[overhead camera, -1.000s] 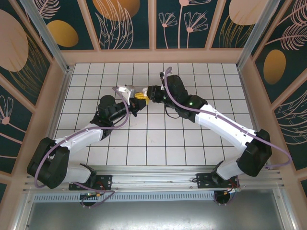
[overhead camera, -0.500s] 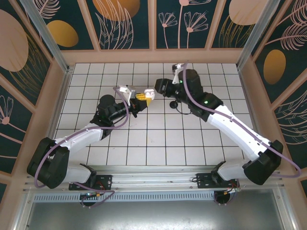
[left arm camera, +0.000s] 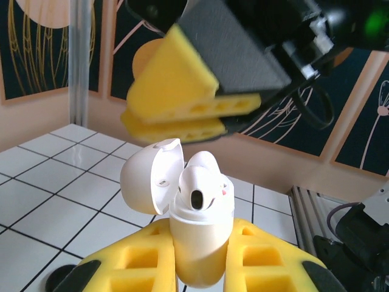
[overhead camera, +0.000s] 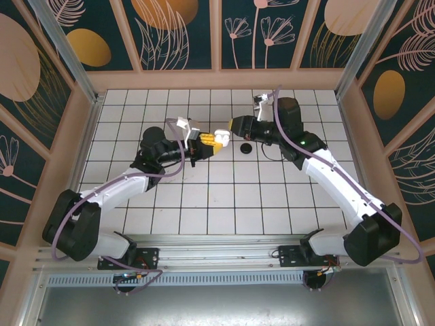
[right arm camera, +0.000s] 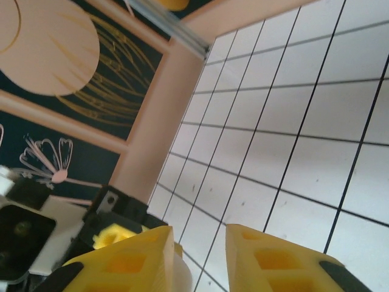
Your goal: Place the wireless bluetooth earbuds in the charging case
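Note:
My left gripper point(overhead camera: 209, 140) point(left arm camera: 197, 246) is shut on the white charging case point(left arm camera: 197, 243) point(overhead camera: 221, 136) and holds it upright above the tiles. The case's lid point(left arm camera: 152, 176) is swung open toward the back. A white earbud point(left arm camera: 197, 188) sits in the case, its rounded head standing above the rim. My right gripper point(overhead camera: 232, 126) point(right arm camera: 199, 243) hovers just right of and above the case. Its yellow fingers point(left arm camera: 182, 103) stand a little apart, and only floor and part of the case show between them.
A small dark object point(overhead camera: 246, 147) lies on the white tiled floor point(overhead camera: 224, 197) just right of the case, below my right gripper. Peach-coloured walls point(overhead camera: 224, 79) and metal posts point(overhead camera: 58, 41) enclose the floor.
My right gripper has drawn back to the right, away from the case. My left gripper has shifted slightly right with the case still in it.

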`<state>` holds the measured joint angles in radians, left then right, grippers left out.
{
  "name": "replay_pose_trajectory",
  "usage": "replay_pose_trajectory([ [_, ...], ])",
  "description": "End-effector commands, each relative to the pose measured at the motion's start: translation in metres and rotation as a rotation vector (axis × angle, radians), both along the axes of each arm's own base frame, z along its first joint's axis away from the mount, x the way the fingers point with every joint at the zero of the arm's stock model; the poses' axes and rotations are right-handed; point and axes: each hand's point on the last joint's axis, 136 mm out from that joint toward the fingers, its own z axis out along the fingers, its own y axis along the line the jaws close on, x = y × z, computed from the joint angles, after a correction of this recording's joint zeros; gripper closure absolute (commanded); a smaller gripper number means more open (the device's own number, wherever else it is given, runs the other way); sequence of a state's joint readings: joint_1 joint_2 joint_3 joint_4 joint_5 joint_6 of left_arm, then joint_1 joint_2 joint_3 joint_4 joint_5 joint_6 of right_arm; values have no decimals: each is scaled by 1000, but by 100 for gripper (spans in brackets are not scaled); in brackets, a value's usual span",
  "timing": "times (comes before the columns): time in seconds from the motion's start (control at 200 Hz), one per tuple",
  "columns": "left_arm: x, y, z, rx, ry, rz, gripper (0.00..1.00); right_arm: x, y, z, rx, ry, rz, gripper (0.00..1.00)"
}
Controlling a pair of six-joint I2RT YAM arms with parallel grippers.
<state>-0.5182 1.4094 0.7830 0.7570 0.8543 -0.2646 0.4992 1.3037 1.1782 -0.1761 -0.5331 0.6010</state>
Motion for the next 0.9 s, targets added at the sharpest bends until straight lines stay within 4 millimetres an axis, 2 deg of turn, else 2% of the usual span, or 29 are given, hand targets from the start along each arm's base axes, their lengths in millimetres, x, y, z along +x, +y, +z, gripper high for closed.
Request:
replay_pose_trajectory([
  [0.0,-8,-6,7,-5,-43,-66,100,-15,12,-6,81,46,135,75],
  [0.29,-4,-5,3,-15,-18,-43,100,-33,26,1,158,54,290,77],
  [0.581,-2,0,-2,-9,20,5,100,-55,28,27,228,-27,376,78],
  [0.781,-5,2,1,-16,30,10,100,-54,25,12,158,-13,340,78],
  [0.896,-7,3,10,-36,45,5,100,-54,28,5,127,-18,335,79],
])
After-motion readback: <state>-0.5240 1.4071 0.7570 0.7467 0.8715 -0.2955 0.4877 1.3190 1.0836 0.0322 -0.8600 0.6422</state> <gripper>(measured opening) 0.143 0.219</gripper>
